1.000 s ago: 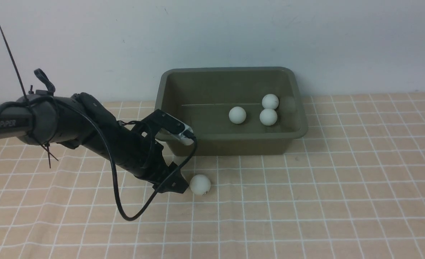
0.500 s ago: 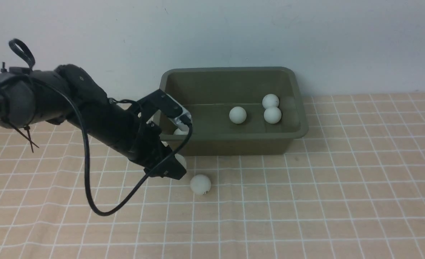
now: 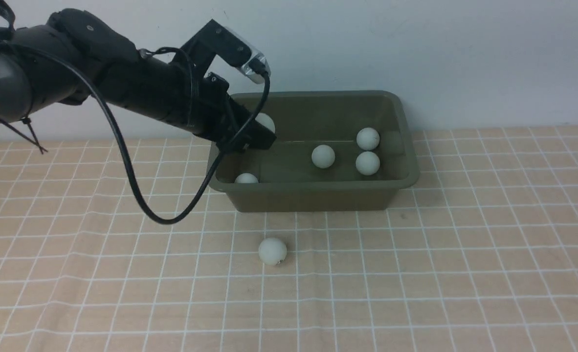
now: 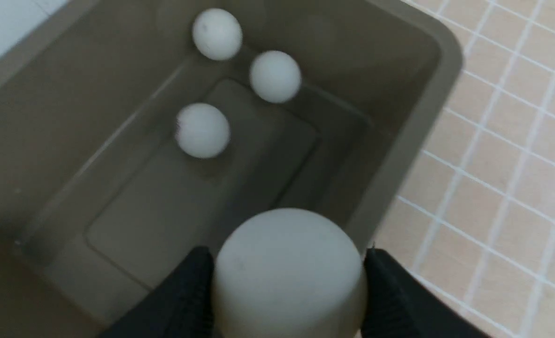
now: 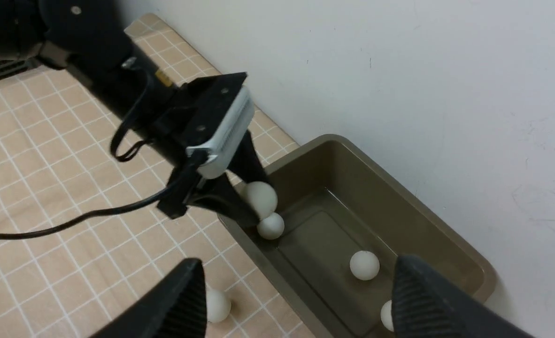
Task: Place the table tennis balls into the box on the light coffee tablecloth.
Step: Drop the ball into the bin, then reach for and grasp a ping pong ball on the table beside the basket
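**Left arm up off the cloth, ball carried over the box**

Up from the tablecloth (image 3: 465, 244), where it worked in front of the box (image 3: 318, 186) a second ago, the left arm now reaches over the box's left end; the left gripper (image 3: 261, 137) has risen with it and hangs above the box floor. Its fingers (image 4: 183, 300) are closed on a white held ball (image 4: 289, 267), one black finger on each side; that ball sits inside the line of the left rim, clear of the floor.

The loose ball (image 3: 272, 251) has not shifted; it lies on the tablecloth just in front of the box's near wall, toward the near left corner, apart from the box.

Four balls rest on the box floor. The corner ball (image 3: 246, 178) lies in the near left corner, half hidden by the near rim in the front view; the middle ball (image 3: 323, 156) lies alone near the centre; the far ball (image 3: 367, 138) and the right ball (image 3: 367, 163) lie close together toward the right end, and whether they touch I cannot tell. The box stands at the far edge of the tablecloth, against the wall (image 3: 416, 49).

The right gripper (image 5: 297, 262) shows only in its own wrist view; its fingers (image 5: 174, 300) are spread wide with nothing between them, and it hangs clear of the box and the balls.
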